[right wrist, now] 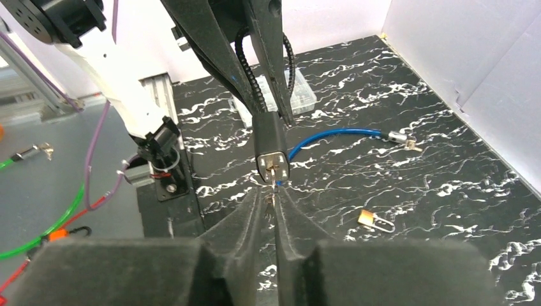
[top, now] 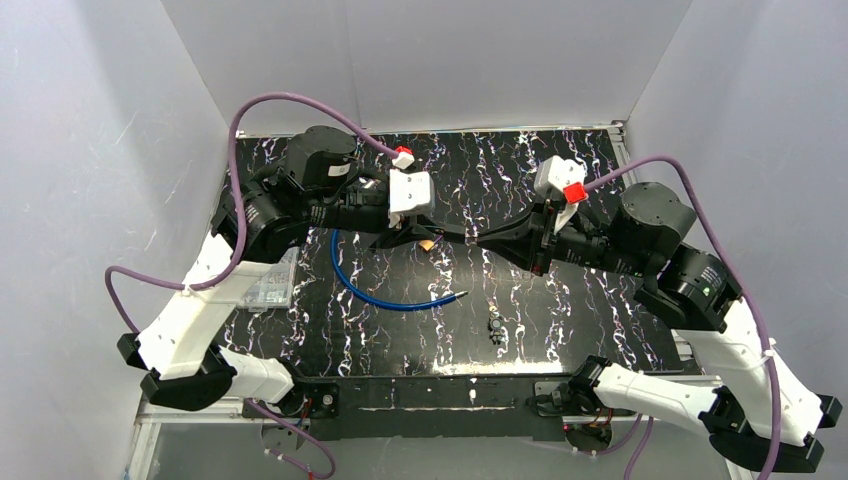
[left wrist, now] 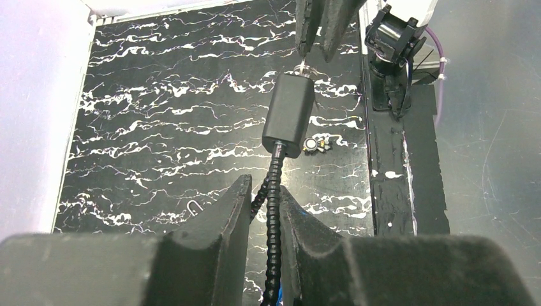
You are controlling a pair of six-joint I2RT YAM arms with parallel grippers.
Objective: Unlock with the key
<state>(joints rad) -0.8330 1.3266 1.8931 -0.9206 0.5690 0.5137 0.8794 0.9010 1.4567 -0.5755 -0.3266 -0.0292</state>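
We see the lock held clear of the worktop, over its middle, between the two grippers. It is a black block with a ribbed black cable running from one end.

The left gripper has its fingers closed narrowly on that cable, just behind the block. The block points away from it, toward the right gripper.

The right gripper's fingers are pressed nearly together on the key, a thin silver piece whose tip meets the metal face of the lock. We cannot tell how far it sits in the keyhole.

A blue cable lies in a curve on the worktop, left of the middle, with its metal end toward the centre. A brass padlock lies flat on the worktop under the gripped lock. A clear box sits by the left edge, partly under the left arm. A small dark object lies between the middle and the near edge, close to the blue cable's end.
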